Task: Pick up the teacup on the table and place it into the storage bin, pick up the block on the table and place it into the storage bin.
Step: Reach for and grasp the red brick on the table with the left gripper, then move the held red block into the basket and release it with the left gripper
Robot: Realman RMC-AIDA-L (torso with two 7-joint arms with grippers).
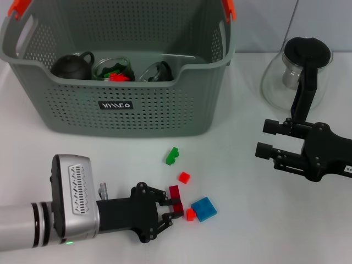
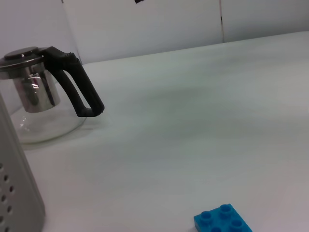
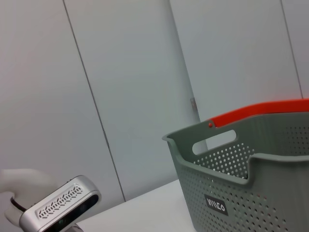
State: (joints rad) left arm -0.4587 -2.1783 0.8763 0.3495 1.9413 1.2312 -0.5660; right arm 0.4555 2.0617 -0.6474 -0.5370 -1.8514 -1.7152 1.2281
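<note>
left gripper (image 1: 175,206): low on the table, fingers closing on a dark red block (image 1: 176,198); exactly where the pads will touch it is hard to see, the black fingers cover part of it.
storage bin (image 1: 115,104): well beyond the left gripper, cut off at the top edge. Inside there's a dark teapot (image 1: 73,65), a glass cup (image 1: 113,69) with red and green bits in it, and another glass piece (image 1: 157,72) I can't really make out.
loose blocks: orange-red block (image 1: 190,214) and blue block (image 1: 204,208) right beside the left fingertips, red block (image 1: 183,177) and green block (image 1: 172,156) a bit farther, toward the bin.
right gripper (image 1: 263,140): off to the side above the table, fingers spread apart, nothing in them.
glass kettle (image 1: 297,71): behind the right gripper, its arm covers part of it.
</note>
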